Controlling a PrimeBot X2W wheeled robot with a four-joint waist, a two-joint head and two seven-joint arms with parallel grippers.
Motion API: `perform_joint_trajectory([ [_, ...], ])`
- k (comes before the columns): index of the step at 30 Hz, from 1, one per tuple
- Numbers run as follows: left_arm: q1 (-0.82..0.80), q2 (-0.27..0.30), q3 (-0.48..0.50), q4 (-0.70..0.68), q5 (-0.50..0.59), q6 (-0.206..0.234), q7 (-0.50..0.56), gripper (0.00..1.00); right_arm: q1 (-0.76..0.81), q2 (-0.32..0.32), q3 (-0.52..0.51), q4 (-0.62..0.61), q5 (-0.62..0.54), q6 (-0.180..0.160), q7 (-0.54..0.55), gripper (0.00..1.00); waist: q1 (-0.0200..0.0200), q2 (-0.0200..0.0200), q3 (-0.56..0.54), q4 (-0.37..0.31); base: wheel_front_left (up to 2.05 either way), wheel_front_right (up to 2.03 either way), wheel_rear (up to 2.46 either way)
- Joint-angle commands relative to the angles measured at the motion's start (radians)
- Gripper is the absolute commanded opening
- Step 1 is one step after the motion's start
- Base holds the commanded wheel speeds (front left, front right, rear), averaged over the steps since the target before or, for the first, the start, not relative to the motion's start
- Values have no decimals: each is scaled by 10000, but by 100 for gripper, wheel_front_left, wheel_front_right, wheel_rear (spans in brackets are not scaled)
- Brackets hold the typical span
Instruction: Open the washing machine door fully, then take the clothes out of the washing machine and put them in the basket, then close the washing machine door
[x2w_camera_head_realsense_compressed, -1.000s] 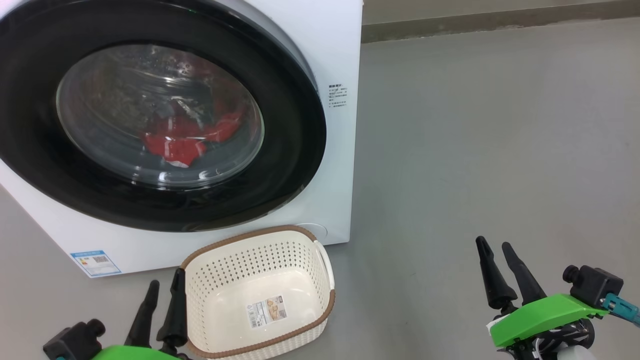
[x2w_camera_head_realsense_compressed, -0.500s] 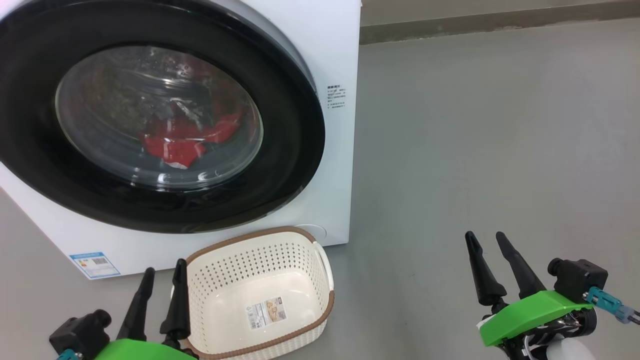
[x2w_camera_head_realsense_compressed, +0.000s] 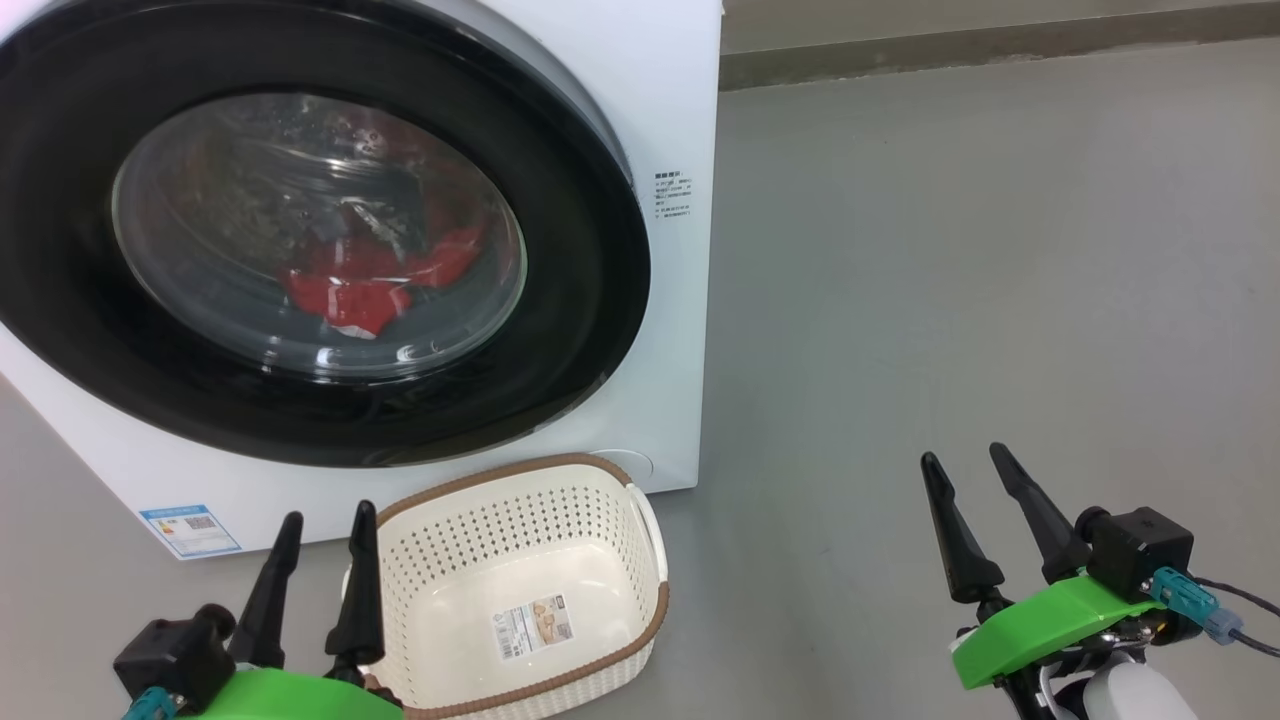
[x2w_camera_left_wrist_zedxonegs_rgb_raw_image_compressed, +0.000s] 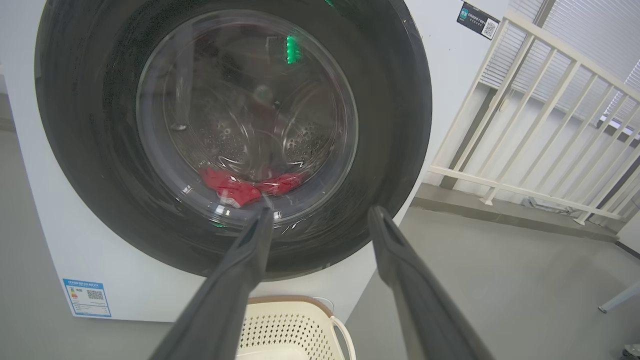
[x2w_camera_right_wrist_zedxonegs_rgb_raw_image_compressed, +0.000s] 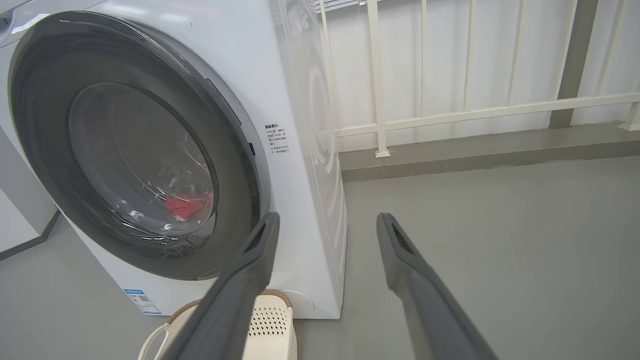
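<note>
Two spread: left gripper, right gripper | glossy round door shut | perforated basket

Floor: smooth grey, matte, evenly lit, spreading beneath and ahead of the right gripper.
Kerb: low grey step, well ahead of that gripper.
Railing: cream-white vertical bars with a horizontal rail, standing on the kerb.
Wall: white, behind the bars.
Pillar: grey, ahead to that gripper's right.
Slatted panels: pale, ahead and right of the left gripper.

Glossy black door rim, perforated plastic basket
</note>
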Motion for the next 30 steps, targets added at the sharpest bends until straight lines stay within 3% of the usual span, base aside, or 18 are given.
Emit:
perform_joint_trajectory([
  [1,-440,163,289,-315,456,52,-186,100,-528,-59,246,-322,-411,-6,-193,100,0,0,0,-4,0,0,0],
  [18,-584,181,328,-170,2156,174,-656,100,-647,-40,361,-312,-2400,-7,-664,100,0,0,-139,-43,0,0,0],
  [30,-575,181,363,17,2097,167,-657,100,-633,-22,280,-238,-2455,-7,-665,100,0,0,-155,-33,0,0,0],
])
